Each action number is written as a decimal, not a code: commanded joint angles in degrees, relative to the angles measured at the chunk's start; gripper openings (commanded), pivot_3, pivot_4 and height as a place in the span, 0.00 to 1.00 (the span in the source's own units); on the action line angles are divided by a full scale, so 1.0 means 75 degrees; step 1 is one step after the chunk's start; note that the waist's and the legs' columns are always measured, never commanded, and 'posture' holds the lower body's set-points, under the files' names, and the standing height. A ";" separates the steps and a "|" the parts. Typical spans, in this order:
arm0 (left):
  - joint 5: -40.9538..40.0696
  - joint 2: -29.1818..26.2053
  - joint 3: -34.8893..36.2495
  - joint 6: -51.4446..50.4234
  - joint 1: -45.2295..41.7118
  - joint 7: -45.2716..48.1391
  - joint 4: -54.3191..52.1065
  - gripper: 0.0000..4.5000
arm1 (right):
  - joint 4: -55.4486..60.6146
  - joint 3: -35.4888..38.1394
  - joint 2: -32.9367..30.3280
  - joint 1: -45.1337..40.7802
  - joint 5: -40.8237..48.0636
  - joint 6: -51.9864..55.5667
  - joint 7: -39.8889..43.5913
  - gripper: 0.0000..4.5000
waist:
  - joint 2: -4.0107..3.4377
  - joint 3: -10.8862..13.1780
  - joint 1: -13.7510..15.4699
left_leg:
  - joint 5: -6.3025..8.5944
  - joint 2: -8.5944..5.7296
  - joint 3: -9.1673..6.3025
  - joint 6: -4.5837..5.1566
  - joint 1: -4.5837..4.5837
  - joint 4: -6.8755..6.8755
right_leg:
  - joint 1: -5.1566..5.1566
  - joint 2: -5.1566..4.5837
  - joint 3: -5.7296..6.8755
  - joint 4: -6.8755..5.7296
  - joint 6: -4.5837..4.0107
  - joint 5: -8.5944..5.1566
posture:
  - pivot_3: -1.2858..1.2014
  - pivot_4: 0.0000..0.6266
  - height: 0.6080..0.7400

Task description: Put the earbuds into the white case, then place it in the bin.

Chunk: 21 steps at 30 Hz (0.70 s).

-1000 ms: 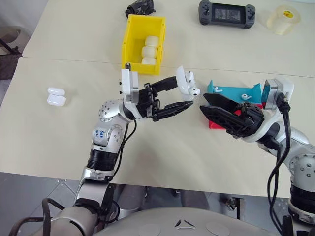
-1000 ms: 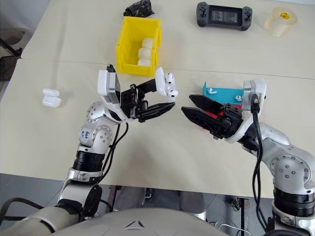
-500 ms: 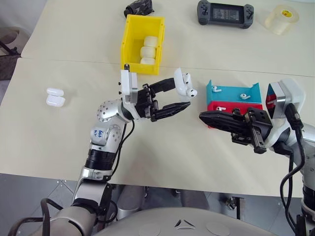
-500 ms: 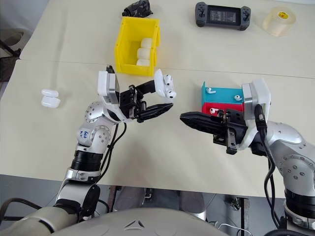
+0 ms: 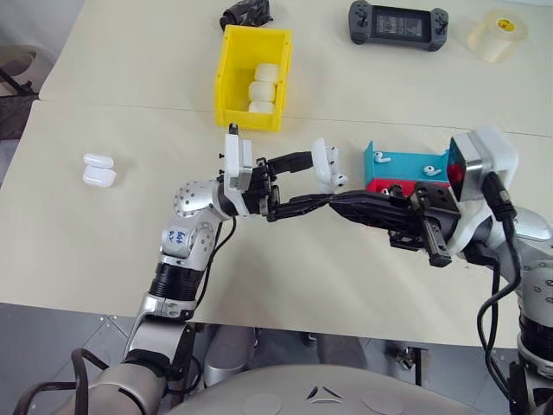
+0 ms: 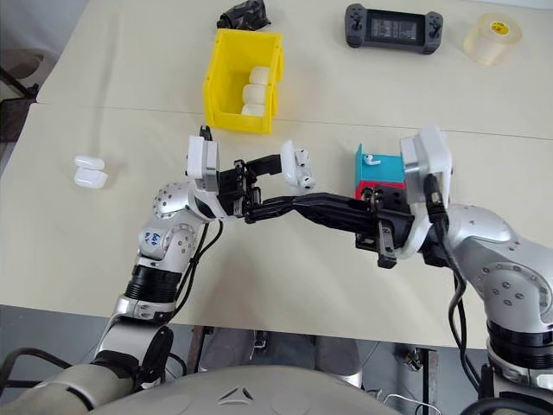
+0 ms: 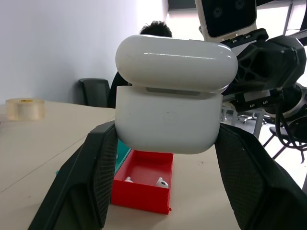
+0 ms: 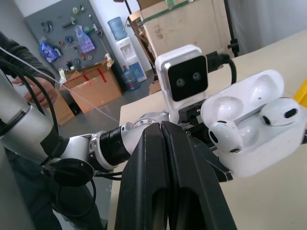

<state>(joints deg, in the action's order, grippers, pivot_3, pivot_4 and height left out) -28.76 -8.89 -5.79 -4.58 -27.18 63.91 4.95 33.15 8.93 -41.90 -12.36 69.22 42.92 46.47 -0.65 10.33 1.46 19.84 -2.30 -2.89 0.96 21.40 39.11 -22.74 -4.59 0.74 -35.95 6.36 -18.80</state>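
**Case held open above table**

While the left claw grips the glossy white case, lid open, two earbuds sit inside, apparently part-seated. Right claw is closed, empty. Yellow bin holds three cases.

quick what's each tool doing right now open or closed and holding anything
Left tool: closed on the open white case.
Right tool: closed, holding nothing.

Light: bright, even, from overhead.
Shadows: soft, faint on the tabletop.
Glare: window behind the white case.
Focus: background soft.
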 commanded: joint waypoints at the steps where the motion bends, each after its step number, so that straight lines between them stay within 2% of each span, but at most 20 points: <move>1: -0.0123 0.0047 -0.0041 0.0051 0.0022 0.0019 -0.0346 0.60 | -0.0022 -0.0032 0.0103 -0.0154 -0.0053 -0.0071 0.0023 0.01 | 0.0000 0.0000 0.0000 | 0.0000 0.0000 0.0000 0.0000 0.0000 0.0000 | 0.0000 0.0000 0.0000 0.0000 0.0000 0.0000 | 0.52 0.24 1.00; 21: -0.0299 -0.0004 -0.0055 -0.0055 0.0212 0.0268 -0.0609 0.60 | -0.0681 0.0285 -0.0178 -0.0238 -0.0156 0.0078 0.0505 0.01 | 0.0000 0.0000 -0.0002 | 0.0000 0.0000 0.0000 0.0000 0.0000 0.0000 | 0.0000 0.0000 0.0000 -0.0001 0.0000 0.0000 | 0.52 0.24 1.00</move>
<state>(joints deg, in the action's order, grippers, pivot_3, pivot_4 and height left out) -29.32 -9.06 -6.14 -5.15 -25.76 65.34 2.84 27.29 9.33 -42.37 -13.82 67.47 43.41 49.43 -0.65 10.33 1.44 19.84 -2.30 -2.89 0.96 21.40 39.11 -22.74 -4.60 0.73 -35.96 6.36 -18.80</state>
